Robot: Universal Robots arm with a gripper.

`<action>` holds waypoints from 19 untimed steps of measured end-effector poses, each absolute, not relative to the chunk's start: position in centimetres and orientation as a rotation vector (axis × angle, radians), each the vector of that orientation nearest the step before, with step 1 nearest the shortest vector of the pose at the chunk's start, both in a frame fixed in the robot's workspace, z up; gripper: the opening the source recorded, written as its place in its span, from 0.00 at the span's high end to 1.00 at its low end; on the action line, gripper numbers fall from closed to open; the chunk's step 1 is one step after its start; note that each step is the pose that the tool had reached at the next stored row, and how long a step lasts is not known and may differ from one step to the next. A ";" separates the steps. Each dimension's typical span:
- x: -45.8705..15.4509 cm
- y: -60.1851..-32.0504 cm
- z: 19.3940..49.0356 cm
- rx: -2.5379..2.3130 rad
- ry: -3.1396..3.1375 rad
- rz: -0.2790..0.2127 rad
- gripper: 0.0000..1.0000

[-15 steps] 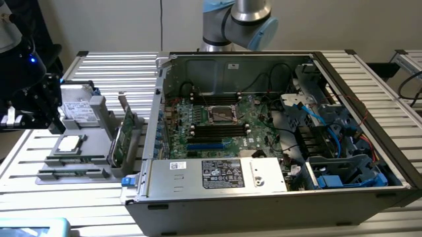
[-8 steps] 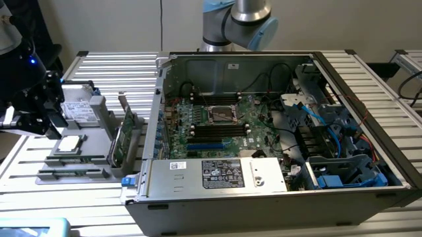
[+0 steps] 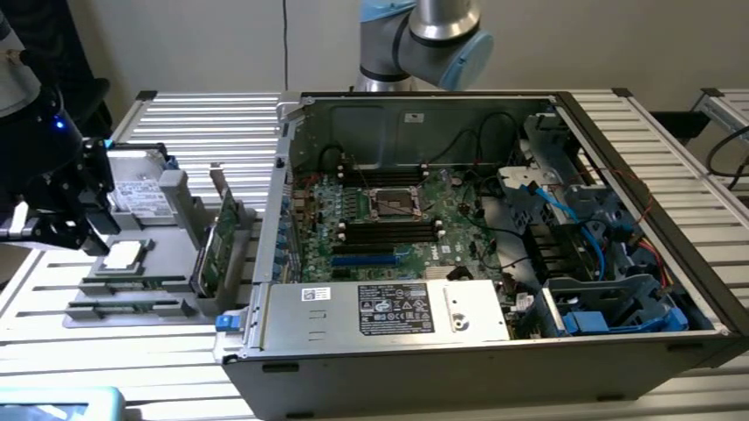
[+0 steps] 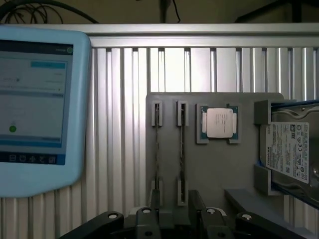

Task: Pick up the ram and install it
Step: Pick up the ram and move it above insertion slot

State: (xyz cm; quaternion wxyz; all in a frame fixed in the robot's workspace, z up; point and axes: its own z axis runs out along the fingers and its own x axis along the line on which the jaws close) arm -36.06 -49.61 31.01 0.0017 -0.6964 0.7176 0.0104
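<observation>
As far as I can tell standing here, this job has barely started. Nearest me, by the table's (image 3: pixel 210 123) front corner on the exterior view's left, lies a light-blue teach pendant (image 4: pixel 35 99). Just past it is the grey parts holder (image 4: pixel 214 169). The ram (image 4: pixel 182 149) stands on edge in one of its two narrow slots, with a second stick (image 4: pixel 157 149) in the slot beside it. The silver processor chip (image 4: pixel 219 123) and the hard drive (image 4: pixel 291 149) sit further along the same holder, and the tall expansion card (image 3: pixel 220 237) is on the side facing the computer case (image 3: pixel 468 95).

The gripper (image 4: pixel 175 201) hangs right over the holder at the end of the ram slots. Its fingers look spread apart, with nothing between them and no stick pinched, so no pickup yet.

Further along the table, the case lies open on its side. The motherboard's (image 3: pixel 462 219) black memory slots (image 3: pixel 387 230) look dark and unfilled from here, though I wouldn't swear to it. So by my reckoning both the grab and the seating are left to do.
</observation>
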 end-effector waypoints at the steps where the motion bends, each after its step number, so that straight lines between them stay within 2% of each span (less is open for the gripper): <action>1: -36.1 -49.6 30.8 -2.185 2.252 0.033 0.64; 19: -36.4 -50.4 27.5 -2.185 2.247 0.039 0.64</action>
